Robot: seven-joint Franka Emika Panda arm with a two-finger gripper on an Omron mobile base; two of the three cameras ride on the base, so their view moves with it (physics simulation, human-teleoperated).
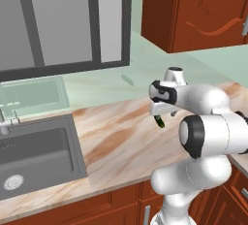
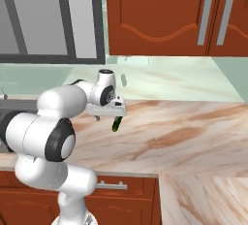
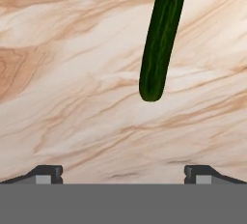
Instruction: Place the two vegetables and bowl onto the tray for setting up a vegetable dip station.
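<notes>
Lying flat on the marble-patterned table (image 1: 116, 136), the slim dark green cucumber (image 3: 161, 39) was what I had in front of me. In the hand view it ran from the top edge down toward the middle, slightly slanted, with its rounded end nearest me and its other end cut off by the frame. From the left base view I could see just its tip (image 1: 159, 121) poking out beneath the hand; from the right base view a bit more of it (image 2: 116, 123) showed under the hand, resting on the table.

My pincer (image 3: 123, 172) stood spread wide, its two dark fingertips (image 3: 47, 174) far apart at the bottom of the hand view, with nothing between them. The cucumber lay beyond the tips, toward the right-hand one, and the tips were not touching it.

Farther out, I saw a dark grey sink (image 1: 34, 156) set into the table to the left, a window (image 1: 63, 20) above it, and reddish-brown wall cabinets (image 2: 174, 15) over the pale green backsplash (image 2: 160, 76).
</notes>
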